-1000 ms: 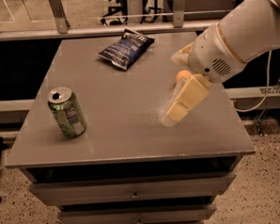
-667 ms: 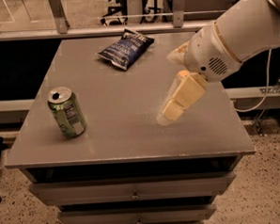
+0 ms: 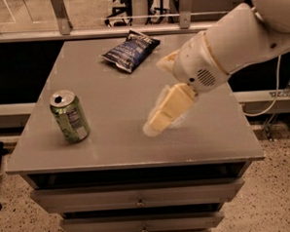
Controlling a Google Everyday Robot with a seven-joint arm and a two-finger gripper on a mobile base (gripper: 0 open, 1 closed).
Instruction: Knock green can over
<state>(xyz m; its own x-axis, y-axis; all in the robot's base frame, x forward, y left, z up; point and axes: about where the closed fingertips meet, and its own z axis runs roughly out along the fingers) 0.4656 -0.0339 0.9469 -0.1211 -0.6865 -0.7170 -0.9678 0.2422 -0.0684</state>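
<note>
The green can (image 3: 69,116) stands upright near the front left of the grey table (image 3: 109,85), its silver top and pull-tab showing and a white label panel on its side. My gripper (image 3: 157,121) hangs over the middle of the table, to the right of the can and well apart from it. It points down and to the left, low over the tabletop. It holds nothing that I can see.
A dark blue chip bag (image 3: 130,50) lies at the back centre of the table. The white arm (image 3: 229,45) reaches in from the upper right. Drawers (image 3: 140,202) run under the tabletop. A railing stands behind the table.
The gripper has moved a little to the left, toward the can. The can and the chip bag have not moved.
</note>
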